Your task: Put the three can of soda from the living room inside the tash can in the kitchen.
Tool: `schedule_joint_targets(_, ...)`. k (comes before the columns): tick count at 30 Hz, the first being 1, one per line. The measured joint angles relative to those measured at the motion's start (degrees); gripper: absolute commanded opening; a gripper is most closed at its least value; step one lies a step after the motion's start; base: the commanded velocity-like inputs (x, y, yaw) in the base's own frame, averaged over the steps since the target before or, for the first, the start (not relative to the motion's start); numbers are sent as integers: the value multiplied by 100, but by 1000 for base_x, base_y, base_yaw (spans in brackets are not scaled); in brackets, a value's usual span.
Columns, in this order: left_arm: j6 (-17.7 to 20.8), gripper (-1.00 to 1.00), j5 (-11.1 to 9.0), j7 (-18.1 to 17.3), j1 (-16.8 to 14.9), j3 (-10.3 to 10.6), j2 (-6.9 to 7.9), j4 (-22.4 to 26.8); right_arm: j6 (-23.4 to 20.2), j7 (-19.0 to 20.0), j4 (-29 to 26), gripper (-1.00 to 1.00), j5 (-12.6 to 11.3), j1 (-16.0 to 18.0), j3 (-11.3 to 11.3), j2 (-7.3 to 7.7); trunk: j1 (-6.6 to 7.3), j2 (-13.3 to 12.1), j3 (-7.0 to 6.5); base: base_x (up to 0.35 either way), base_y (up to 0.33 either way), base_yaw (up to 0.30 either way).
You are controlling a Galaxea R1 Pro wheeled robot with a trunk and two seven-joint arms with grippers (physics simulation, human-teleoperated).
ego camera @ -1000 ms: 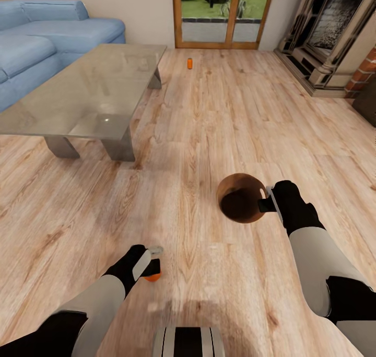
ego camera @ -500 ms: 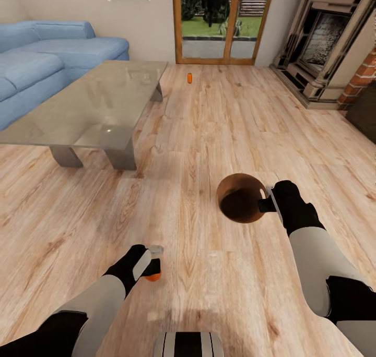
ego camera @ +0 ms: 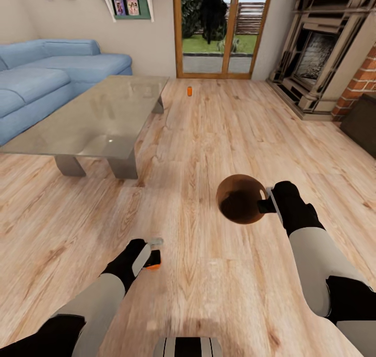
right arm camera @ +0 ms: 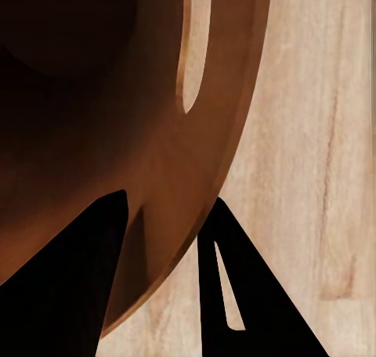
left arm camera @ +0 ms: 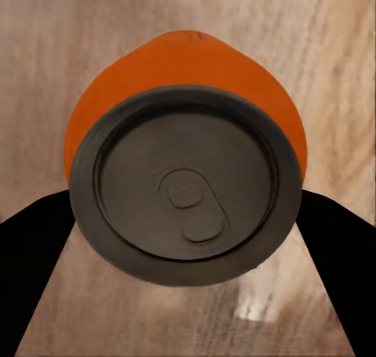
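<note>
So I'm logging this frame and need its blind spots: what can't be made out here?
- Trash can inside: dark in head view; right wrist view cuts it off.
- Far orange can: too small for detail.
- Held orange can: label hidden behind its top; left gripper covers it in head view.
- Third can: whereabouts unknown.

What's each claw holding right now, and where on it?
The left claw grips an orange soda can by its sides. The right claw pinches the trash can by its rim, one finger inside, one outside.

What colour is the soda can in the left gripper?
Orange soda can with a dark grey top, clearest in the left wrist view.
</note>
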State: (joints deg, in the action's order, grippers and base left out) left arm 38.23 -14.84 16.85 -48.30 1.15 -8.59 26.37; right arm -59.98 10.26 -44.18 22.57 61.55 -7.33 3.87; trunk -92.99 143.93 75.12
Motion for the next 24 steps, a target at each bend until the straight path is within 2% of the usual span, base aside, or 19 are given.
schedule_joint_targets(3, 58, -100, 13, 166, 367, 31, 1, 820, 0, 0, 6, -100, 2, -6, 2, 0, 8, -4, -66, 0, 0, 0)
schedule_joint_targets(6, 318, -100, -7, 316, 678, 163, 2, 1609, 0, 0, 7, -100, 1, -17, 9, -6, 16, -8, -133, 0, 0, 0)
schedule_joint_targets(10, 581, -100, -15, 369, 871, 302, 10, 2308, 0, 0, 8, -100, -2, -24, 12, -12, 26, -13, -221, 0, 0, 0)
schedule_joint_targets(12, 858, -100, -20, 384, 990, 357, 12, 2796, 0, 0, 14, -100, 6, -31, 12, -17, 31, -16, -266, 0, 0, 0)
schedule_joint_targets(15, 1321, -100, -26, 398, 1053, 402, 9, 3493, 1, 0, 13, -100, 35, -43, 9, -84, 39, -20, -332, 0, 0, 0)
schedule_joint_targets(18, 1565, -100, -28, 403, 1065, 429, 7, 3828, -2, 3, 10, -100, -85, -45, 4, -104, 46, -24, -399, 0, 0, 0)
schedule_joint_targets(21, 1946, -100, -41, 406, 1073, 453, 10, 4307, 2, -4, 9, -100, 44, -47, -8, -116, 54, -28, -465, 0, 0, 0)
schedule_joint_targets(24, 2176, -100, -42, 407, 1075, 460, 13, 4619, 1, 0, 4, -100, 11, -51, -11, -120, 62, -32, -532, 0, 0, 0)
